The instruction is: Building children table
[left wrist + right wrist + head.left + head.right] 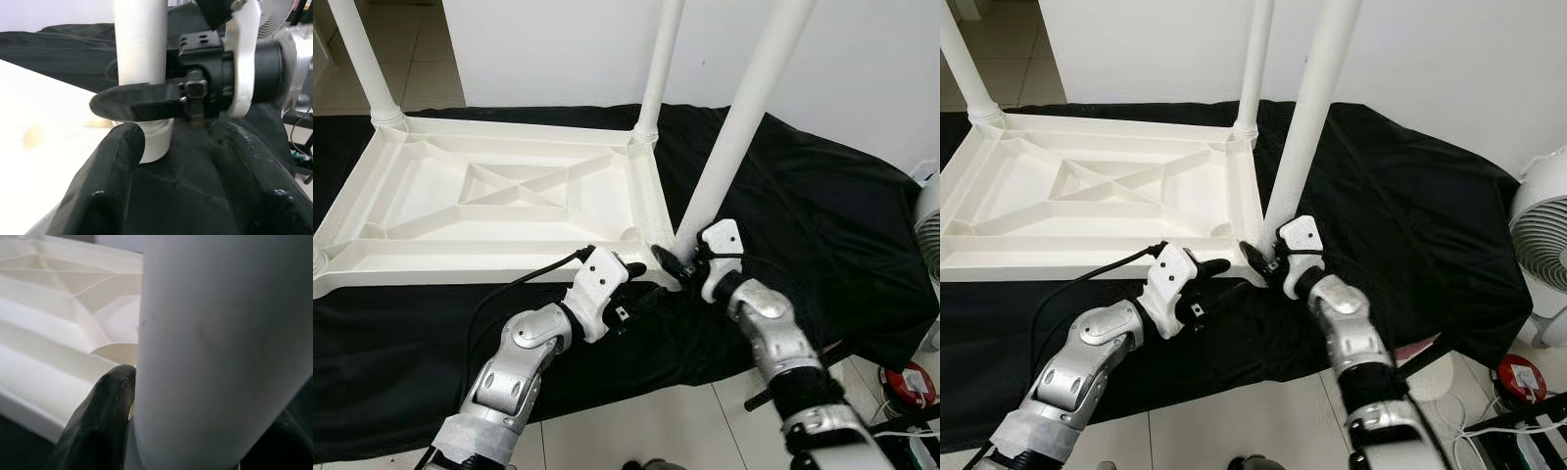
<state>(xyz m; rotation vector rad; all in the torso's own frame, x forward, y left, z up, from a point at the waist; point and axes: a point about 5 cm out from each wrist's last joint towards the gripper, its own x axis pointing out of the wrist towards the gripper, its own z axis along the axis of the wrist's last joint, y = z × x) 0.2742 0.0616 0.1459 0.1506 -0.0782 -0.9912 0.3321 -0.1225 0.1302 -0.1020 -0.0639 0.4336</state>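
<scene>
Your right pincer [677, 262] pinches the base of the white table leg [736, 137] at frame centre, steadying it in the corner socket. Your left pincer [631, 269], fingers spread, rests beside it. The upturned tabletop [489, 201] lies on black cloth [803, 206]; a fan [1542, 245] stands at right.

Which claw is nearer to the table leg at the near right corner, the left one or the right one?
Right. The right claw is closed around the base of the table leg, fingers on both sides. The left claw sits open just beside that corner of the upturned tabletop, not touching the leg.
</scene>
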